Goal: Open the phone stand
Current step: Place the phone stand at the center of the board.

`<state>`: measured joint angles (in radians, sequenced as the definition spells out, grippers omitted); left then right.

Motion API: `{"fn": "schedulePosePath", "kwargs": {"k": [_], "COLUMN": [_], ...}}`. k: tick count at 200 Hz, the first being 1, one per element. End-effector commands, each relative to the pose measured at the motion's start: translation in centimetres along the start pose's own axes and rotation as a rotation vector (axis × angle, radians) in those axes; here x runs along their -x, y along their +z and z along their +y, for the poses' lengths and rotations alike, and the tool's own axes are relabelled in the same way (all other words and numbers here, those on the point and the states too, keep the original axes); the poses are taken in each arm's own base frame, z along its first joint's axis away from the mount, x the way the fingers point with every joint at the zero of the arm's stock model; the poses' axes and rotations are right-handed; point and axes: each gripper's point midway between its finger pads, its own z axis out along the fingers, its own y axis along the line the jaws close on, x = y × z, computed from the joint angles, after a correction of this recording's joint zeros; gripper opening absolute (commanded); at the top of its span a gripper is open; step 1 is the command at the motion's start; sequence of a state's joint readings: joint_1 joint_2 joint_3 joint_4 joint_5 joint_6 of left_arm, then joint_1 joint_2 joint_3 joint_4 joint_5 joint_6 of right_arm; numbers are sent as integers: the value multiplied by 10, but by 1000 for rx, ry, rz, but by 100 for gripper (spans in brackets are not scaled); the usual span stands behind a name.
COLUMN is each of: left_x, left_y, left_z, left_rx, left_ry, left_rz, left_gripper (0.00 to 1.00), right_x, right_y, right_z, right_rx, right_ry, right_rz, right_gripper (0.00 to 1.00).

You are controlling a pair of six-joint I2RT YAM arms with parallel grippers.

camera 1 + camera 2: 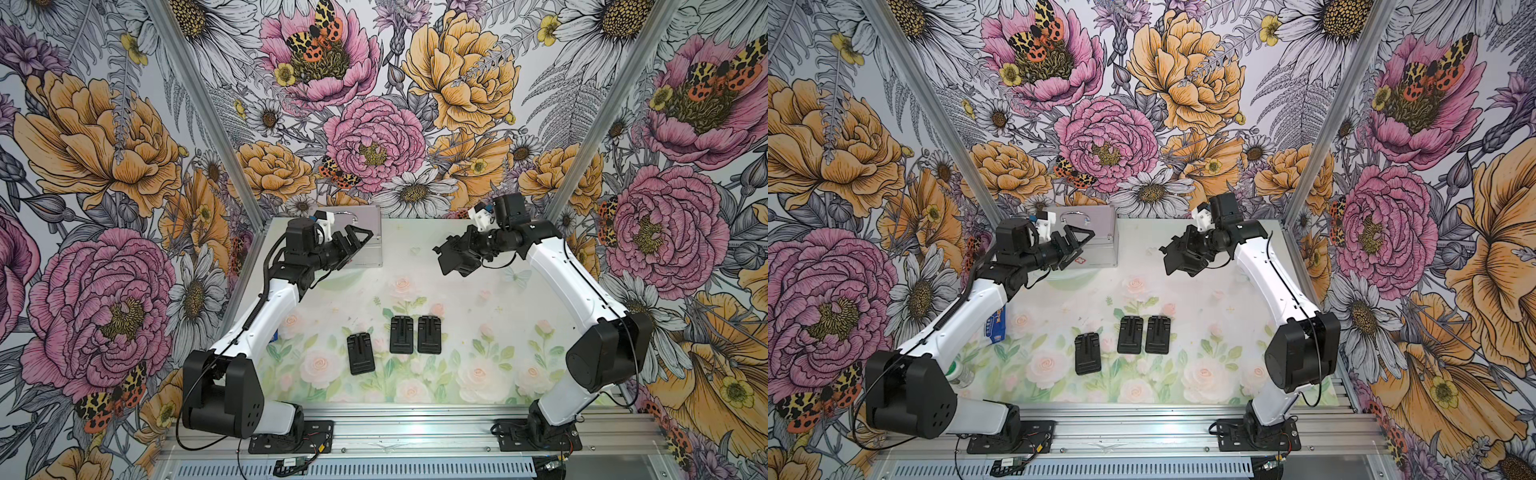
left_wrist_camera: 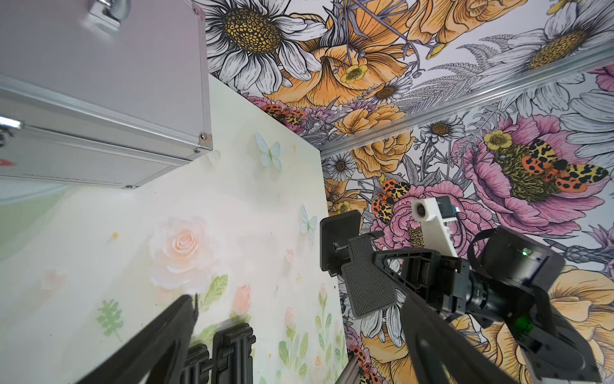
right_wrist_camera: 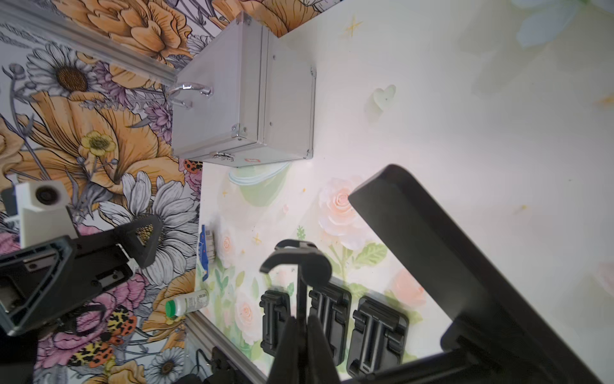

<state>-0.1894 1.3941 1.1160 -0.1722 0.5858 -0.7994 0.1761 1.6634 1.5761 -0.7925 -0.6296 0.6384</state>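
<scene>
case point(image 1: 372, 218) sitting back-left on surface point(image 1: 457, 299) | middle stand point(image 1: 401, 335) lying beside right stand point(image 1: 429, 335) | left stand point(image 1: 361, 354) lying apart, nearer front

Upper centre in both top views: closed aluminium case point(image 1: 368, 218) point(image 1: 1102, 237) on the floral-print counter point(image 1: 1204, 291), against the back wall, chrome handle on top, red mark on the front. Left edge of the counter: blue packet point(image 1: 995, 328), then a standing white bottle with green cap point(image 1: 961, 374). All round, flower-and-moth wallpaper point(image 1: 1108, 137).
</scene>
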Motion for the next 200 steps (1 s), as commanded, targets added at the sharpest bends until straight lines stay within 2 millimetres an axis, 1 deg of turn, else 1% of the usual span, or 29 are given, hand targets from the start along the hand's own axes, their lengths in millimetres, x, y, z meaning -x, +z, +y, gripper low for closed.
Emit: {"fn": "schedulePosePath", "kwargs": {"k": [1, 22, 34, 44, 53, 63, 81, 98, 128, 170, 200], "left_x": [-20, -34, -40, -45, -50, -54, -60, -65, -72, -76, -77], "left_y": [3, 7, 9, 11, 13, 14, 16, 18, 20, 20, 20], "left_z": [23, 24, 25, 25, 25, 27, 28, 28, 31, 33, 34], "left_rx": [94, 101, 104, 108, 111, 115, 119, 119, 123, 123, 123], "left_ry": [5, 13, 18, 21, 22, 22, 23, 26, 24, 25, 24], "left_rz": [21, 48, 63, 74, 84, 92, 107, 118, 136, 149, 151], "left_gripper": [99, 99, 99, 99, 99, 99, 99, 99, 99, 99, 99], "right_x": [16, 25, 28, 34, 36, 43, 42, 40, 43, 35, 38], "right_y": [0, 11, 18, 21, 27, 29, 36, 42, 47, 64, 67], "right_z": [3, -31, -46, -55, -69, -82, -103, -111, -121, -146, -150], "right_rx": [258, 337, 365, 402, 435, 469, 480, 478, 488, 506, 515], "right_ry": [177, 344, 421, 480, 562, 624, 722, 758, 807, 940, 963], "right_rz": [11, 18, 20, 7, -6, -38, -54, -54, -67, -65, -72], "right_gripper": [0, 0, 0, 0, 0, 0, 0, 0, 0, 0, 0]}}
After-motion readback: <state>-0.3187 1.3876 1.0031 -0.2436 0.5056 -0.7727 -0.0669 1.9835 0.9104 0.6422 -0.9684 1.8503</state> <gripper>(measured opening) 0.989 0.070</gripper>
